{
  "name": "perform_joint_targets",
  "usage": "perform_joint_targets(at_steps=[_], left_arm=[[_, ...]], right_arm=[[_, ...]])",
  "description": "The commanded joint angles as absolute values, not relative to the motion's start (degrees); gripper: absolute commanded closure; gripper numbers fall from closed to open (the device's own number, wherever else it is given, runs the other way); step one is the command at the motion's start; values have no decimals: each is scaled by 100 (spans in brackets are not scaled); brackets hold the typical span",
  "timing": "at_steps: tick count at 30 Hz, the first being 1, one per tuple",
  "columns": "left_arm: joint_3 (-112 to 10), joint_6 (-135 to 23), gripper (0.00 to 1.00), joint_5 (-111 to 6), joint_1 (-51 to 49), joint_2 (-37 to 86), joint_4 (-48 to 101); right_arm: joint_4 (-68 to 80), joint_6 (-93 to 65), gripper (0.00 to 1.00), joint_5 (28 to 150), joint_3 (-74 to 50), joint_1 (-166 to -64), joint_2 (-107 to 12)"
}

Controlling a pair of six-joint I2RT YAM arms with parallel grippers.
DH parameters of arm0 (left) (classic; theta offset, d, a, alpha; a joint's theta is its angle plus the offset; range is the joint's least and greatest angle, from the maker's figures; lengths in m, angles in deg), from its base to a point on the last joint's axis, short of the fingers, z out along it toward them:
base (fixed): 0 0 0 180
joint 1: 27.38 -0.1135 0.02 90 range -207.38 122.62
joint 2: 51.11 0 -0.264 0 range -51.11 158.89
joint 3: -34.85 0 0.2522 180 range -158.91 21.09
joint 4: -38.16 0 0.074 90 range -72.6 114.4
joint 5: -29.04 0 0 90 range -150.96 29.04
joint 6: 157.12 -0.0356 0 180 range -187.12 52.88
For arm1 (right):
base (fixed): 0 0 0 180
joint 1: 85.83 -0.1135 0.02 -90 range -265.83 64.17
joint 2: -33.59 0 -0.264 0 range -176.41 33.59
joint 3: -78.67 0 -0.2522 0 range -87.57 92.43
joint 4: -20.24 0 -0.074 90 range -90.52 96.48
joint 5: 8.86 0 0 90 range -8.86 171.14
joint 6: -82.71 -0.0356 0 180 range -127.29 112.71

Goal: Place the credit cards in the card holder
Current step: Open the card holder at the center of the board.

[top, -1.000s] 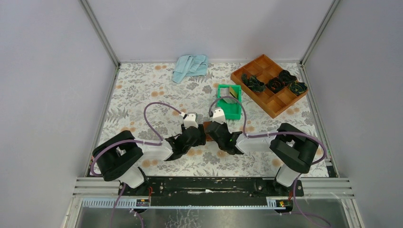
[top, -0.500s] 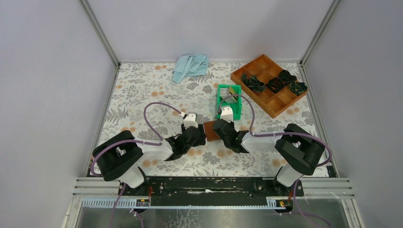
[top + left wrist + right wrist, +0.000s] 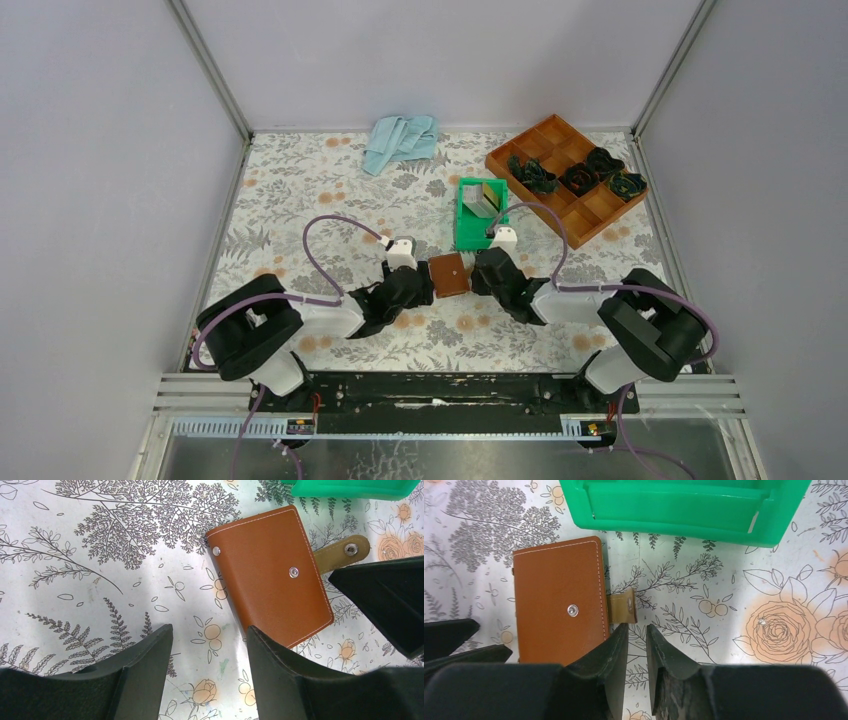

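the card holder (image 3: 270, 577) is showing tan-brown leather with pale stitching; the bin (image 3: 674, 507) is gleaming green; the tablecloth (image 3: 75, 605) is wearing grey ferns and orange roses on white.

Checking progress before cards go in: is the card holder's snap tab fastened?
No, the tab sticks out sideways from the card holder, not pressed onto its cover.
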State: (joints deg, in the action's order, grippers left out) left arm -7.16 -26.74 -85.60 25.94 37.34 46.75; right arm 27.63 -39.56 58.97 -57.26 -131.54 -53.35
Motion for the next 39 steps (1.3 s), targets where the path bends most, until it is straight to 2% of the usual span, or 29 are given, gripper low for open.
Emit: perform_joint_targets(at_steps=[1, 10, 24, 39], left_arm=[[-697, -2616, 37, -8583, 2644, 3886, 4646], [-725, -2642, 37, -8594, 2644, 3868, 4595], [-774, -2678, 37, -8586, 2648, 3926, 4587], [-740, -2660, 37, -8553, 2646, 3954, 4643]], right_arm=[[3295, -4318, 72, 6537, -5851, -12918, -5068], [3803, -4587, 71, 7262, -6054, -12573, -5154], [3069, -4576, 71, 7458, -6101, -12822, -4214], [3131, -4130, 71, 6794, -5237, -13360, -5315]])
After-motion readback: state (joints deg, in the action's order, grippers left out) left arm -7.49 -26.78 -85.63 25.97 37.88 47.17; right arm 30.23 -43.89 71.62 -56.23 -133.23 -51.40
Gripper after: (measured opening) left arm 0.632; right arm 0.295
